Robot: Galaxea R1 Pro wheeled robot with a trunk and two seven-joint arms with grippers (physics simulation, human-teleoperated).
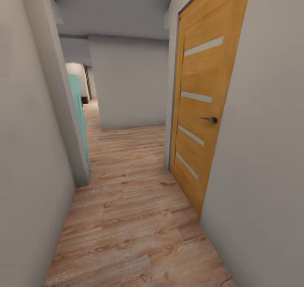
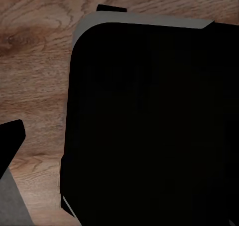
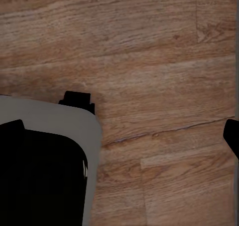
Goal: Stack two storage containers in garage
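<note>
Currently, place: a narrow hallway, wood plank floor (image 1: 126, 219), orange door (image 1: 198, 109) at right.
Containers: none in sight, so location unknown.
Handling, judged: thin-walled open bins, likely light; grip a rim.
Gripper state: appears empty.

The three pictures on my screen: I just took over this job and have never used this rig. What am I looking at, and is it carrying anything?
The big picture comes from the camera on the robot's head. It faces down a hallway with a wood plank floor, a closed orange door on the right with a dark handle, white walls, and a teal panel further along on the left. The two small pictures come from cameras on the wrists, pointing down at the same wood floor; the dark rounded shape there is likely the robot's own body. No bin appears in any picture, and the gripper fingers show at the edges of the wrist pictures with nothing gripped between them, so nothing appears to be held.
</note>
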